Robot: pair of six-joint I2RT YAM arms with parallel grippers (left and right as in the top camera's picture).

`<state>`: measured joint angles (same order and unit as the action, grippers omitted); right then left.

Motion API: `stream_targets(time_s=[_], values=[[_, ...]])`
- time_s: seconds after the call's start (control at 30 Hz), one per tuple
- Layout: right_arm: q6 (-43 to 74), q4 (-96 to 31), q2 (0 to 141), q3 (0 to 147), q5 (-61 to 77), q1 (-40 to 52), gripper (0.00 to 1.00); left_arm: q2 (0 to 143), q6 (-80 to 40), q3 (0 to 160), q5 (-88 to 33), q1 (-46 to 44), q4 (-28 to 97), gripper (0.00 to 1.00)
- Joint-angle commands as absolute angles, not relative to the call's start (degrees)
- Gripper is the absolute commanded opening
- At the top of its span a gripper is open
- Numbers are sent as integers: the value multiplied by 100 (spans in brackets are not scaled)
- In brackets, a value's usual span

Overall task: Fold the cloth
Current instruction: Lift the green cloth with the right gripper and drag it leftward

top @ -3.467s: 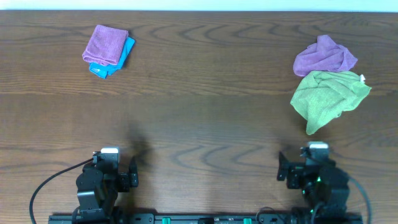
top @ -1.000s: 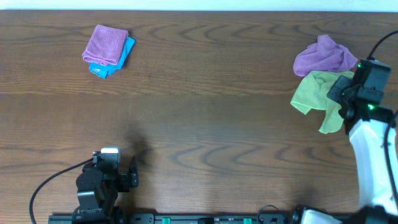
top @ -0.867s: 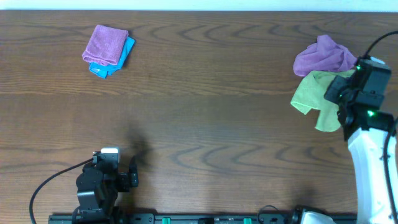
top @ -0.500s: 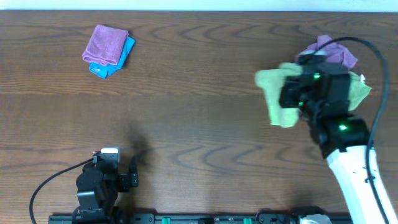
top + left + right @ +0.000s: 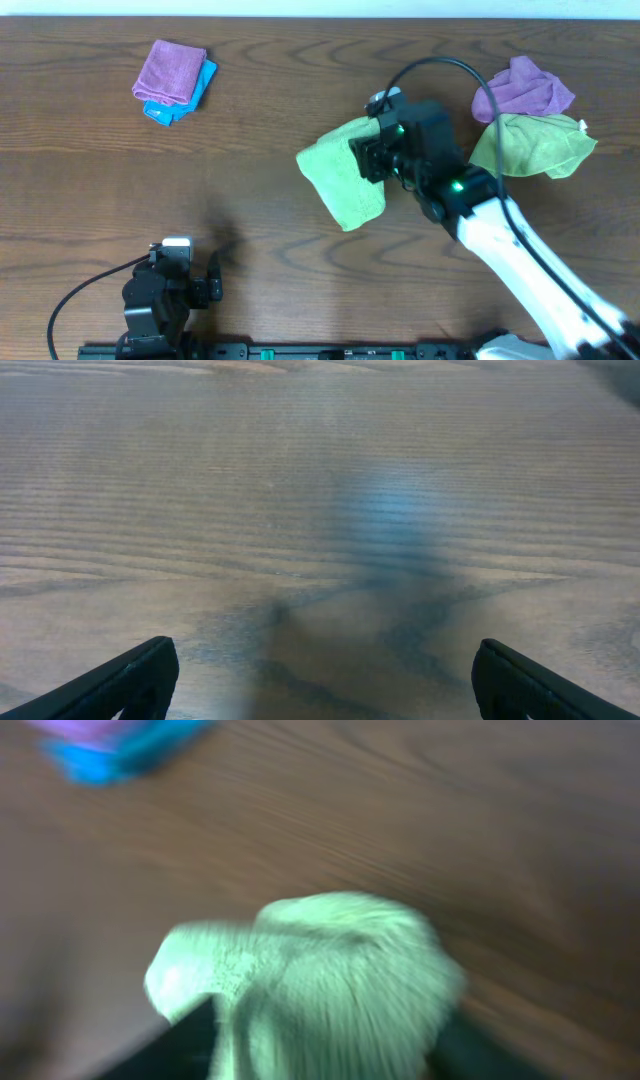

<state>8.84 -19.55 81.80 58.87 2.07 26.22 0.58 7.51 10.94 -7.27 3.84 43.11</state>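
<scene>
My right gripper [image 5: 368,160] is opening and letting go of a light green cloth [image 5: 338,180] over the middle of the table. The right wrist view is blurred by motion. It shows the green cloth [image 5: 320,970] filling the space between the dark fingers of the right gripper [image 5: 320,1060]. My left gripper [image 5: 172,272] rests at the front left, far from the cloth. In the left wrist view its fingers [image 5: 320,680] are wide apart over bare wood, open and empty.
A second green cloth [image 5: 535,145] and a crumpled purple cloth [image 5: 525,88] lie at the right. A folded purple cloth [image 5: 168,70] sits on a blue one [image 5: 195,95] at the far left. The blue one also shows in the right wrist view [image 5: 120,755].
The right arm rose from its rest, reached the pile at the right, took hold of a green cloth and carried it left to the table's middle. The left arm has not moved.
</scene>
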Motion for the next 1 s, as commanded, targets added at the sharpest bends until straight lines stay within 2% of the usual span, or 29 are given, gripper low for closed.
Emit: stream_targets(time_s=[0.0, 0.23, 0.43, 0.57, 0.8, 0.97], values=[[1243, -1949, 8364, 5992, -550, 2432, 99, 25, 768, 1070, -690, 355, 4357, 95], [1345, -2130, 7950, 5996, 301, 2408, 99, 25, 768, 1070, -690, 355, 4359, 95], [1249, -3470, 8066, 5979, 1282, 2429, 99, 25, 768, 1070, -690, 355, 4359, 95], [620, -3933, 8431, 5944, 1927, 2569, 99, 25, 768, 1070, -690, 355, 4359, 95], [30, -4003, 9404, 5935, 1999, 3074, 99, 25, 768, 1070, -690, 355, 4359, 95], [-16, -3983, 9843, 5935, 1903, 3376, 94, 25, 768, 1070, -690, 355, 4359, 95]])
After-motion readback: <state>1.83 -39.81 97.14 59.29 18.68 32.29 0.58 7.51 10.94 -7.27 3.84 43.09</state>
